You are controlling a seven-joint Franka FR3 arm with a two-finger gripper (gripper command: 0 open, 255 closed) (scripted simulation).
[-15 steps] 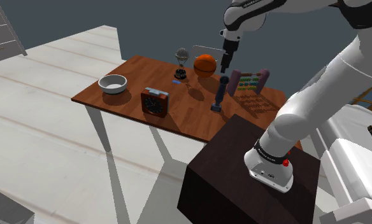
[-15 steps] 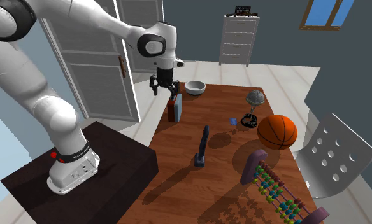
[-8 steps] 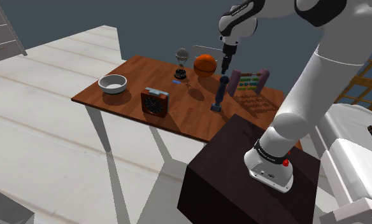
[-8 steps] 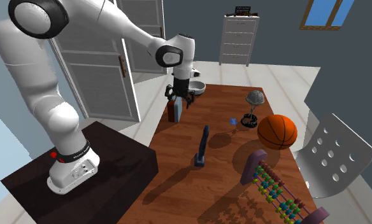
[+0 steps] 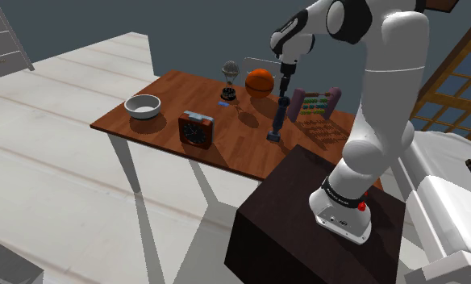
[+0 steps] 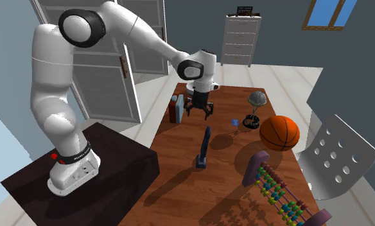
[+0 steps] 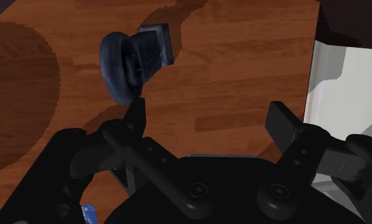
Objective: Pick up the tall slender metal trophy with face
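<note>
The trophy [image 5: 277, 119] is a tall, slender, dark blue post standing upright on the brown table [image 5: 165, 121], near the edge by the stand. In the second exterior view the trophy [image 6: 204, 146] stands mid-table. My gripper [image 5: 284, 89] hangs open a little above its top. From the side, the gripper [image 6: 200, 112] is above the trophy and short of it, toward the clock. In the wrist view the trophy's rounded head [image 7: 123, 67] lies just beyond one fingertip [image 7: 137, 113], outside the gap of the gripper [image 7: 210, 121].
A basketball [image 5: 260, 81], a bead abacus [image 5: 316, 105] and a small round-topped ornament [image 5: 230, 78] stand past the trophy. A red clock [image 5: 196, 129] and a white bowl [image 5: 143, 106] sit toward the shoulder view's left. A perforated chair [image 6: 340, 151] stands beside the table.
The arm has swung in from the table's edge by the clock, over the table, and the gripper now hangs close above the trophy. Nothing on the table moved.
</note>
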